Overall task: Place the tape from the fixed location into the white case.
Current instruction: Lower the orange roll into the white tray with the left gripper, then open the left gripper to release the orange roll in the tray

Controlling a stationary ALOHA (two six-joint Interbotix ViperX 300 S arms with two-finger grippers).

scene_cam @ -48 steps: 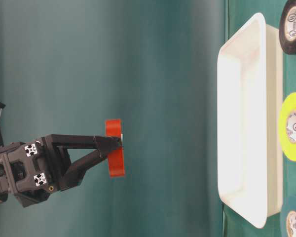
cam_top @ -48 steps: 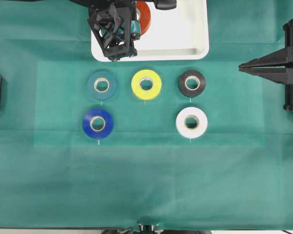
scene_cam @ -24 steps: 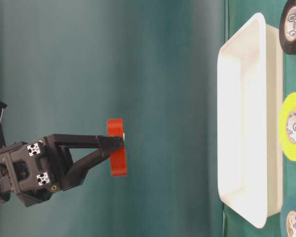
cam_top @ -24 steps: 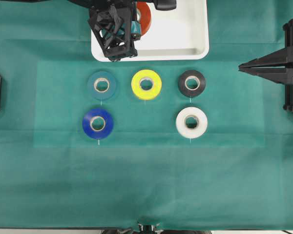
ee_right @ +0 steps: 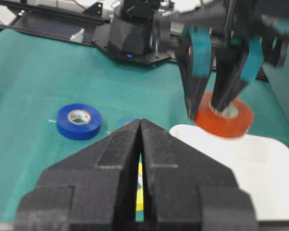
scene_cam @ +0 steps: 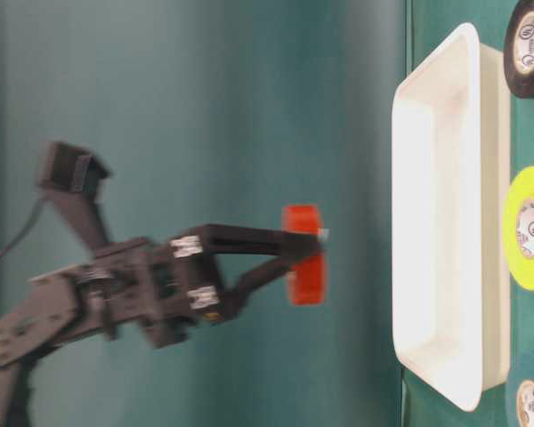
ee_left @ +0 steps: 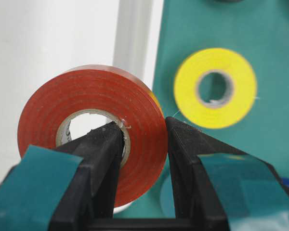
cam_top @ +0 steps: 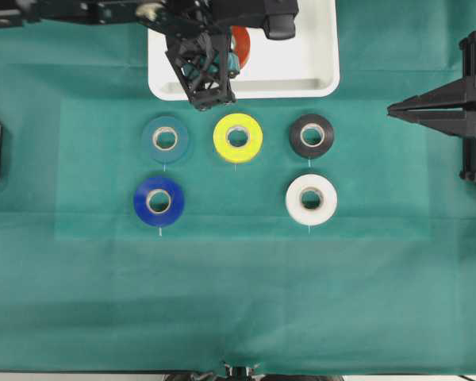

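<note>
Left end effector clamped the tape through its core, above the white case.
Early release risked a bounce or roll over the rim below; right end effector sat closed, empty.

Red tape in air above white case, level.

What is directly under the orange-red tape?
The white case lies below the tape, which hangs clear above it in the left tool. The case floor showing is bare; the arm covers part of it from overhead.
</note>
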